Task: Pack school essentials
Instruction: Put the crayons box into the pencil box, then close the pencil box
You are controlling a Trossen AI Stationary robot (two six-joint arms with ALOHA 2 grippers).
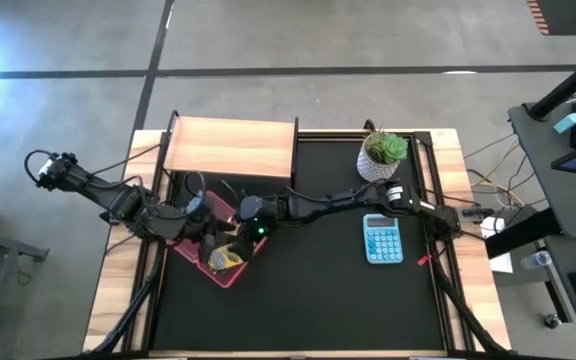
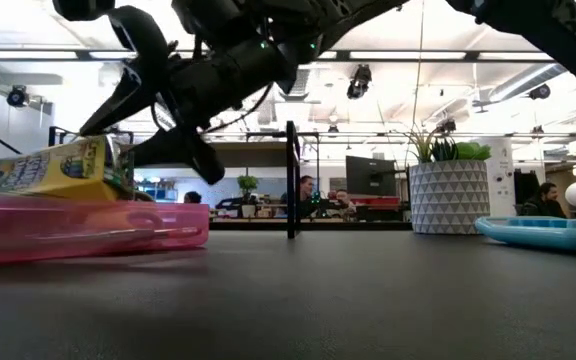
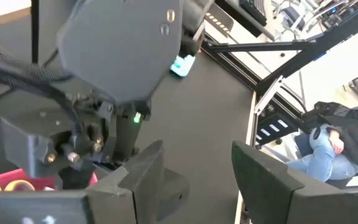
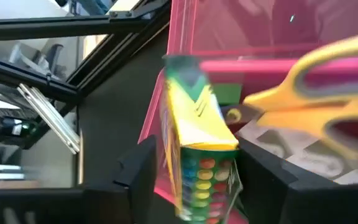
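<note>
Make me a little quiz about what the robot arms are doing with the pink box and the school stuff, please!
1. True or false: the crayon box sits between the right gripper fingers.
2. What does the crayon box rest in: A) pink tray, B) blue calculator, C) plant pot?
3. What colour are the scissors handles?

Key:
1. True; in the right wrist view a finger shows on each side of it.
2. A.
3. Yellow.

The left gripper is open beside the right arm.
</note>
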